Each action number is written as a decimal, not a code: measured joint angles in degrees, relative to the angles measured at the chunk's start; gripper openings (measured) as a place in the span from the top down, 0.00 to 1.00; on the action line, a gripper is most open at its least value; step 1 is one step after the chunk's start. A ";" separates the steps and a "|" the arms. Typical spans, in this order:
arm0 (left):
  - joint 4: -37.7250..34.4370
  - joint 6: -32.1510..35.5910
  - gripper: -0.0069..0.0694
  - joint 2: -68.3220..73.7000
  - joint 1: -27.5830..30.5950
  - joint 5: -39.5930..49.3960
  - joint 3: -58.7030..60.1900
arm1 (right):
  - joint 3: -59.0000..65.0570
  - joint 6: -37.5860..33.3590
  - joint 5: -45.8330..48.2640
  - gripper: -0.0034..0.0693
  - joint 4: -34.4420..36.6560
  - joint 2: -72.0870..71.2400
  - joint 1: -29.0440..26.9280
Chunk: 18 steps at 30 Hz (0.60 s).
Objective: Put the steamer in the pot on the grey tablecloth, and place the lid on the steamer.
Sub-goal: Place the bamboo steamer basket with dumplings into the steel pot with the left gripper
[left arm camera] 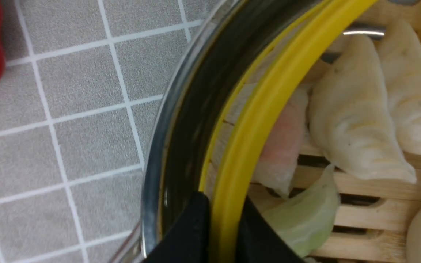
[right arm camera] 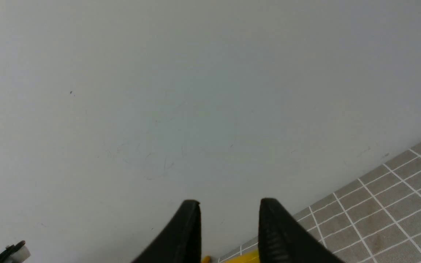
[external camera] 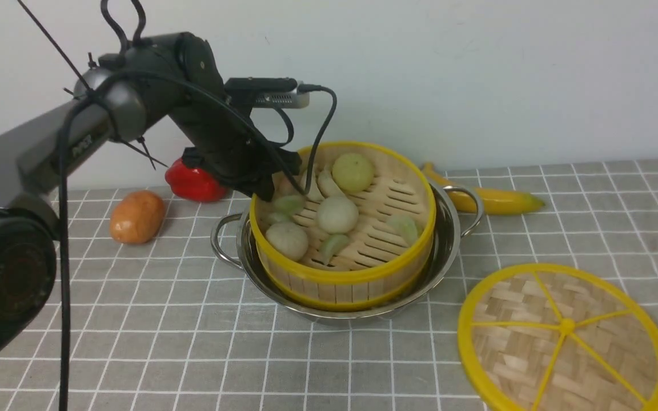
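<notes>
Left pincer (left arm camera: pixel 223 219) is clamped on the yellow rim of the steamer (external camera: pixel 352 279), one finger inside and one outside. The steamer, full of dumplings (external camera: pixel 337 214), sits a bit tilted in the steel pot (external camera: pixel 449 240) on the grey tablecloth (external camera: pixel 192 342). The lid (external camera: pixel 563 337) lies flat on the cloth right of the pot. Right pincer (right arm camera: pixel 228 226) is spread, gripping nothing.

Wall (external camera: pixel 477 68): plain, matte, off-white to pale grey. It runs the full width beyond the left gripper (external camera: pixel 272 181) and fills most of the view ahead of the right gripper (right arm camera: pixel 228 210). Surface: faint scuffs, hairline marks, one small dark speck. Light: soft, even, diffuse; shadows weak.
</notes>
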 joint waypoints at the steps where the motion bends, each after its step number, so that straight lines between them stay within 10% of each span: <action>1: 0.00 0.00 0.84 0.55 0.00 -0.48 0.00 | 0.00 0.00 0.00 0.62 0.00 0.00 0.00; 18: -1.43 0.59 0.84 4.21 -0.26 -3.06 -0.17 | 0.00 0.00 0.00 0.62 0.00 0.00 0.00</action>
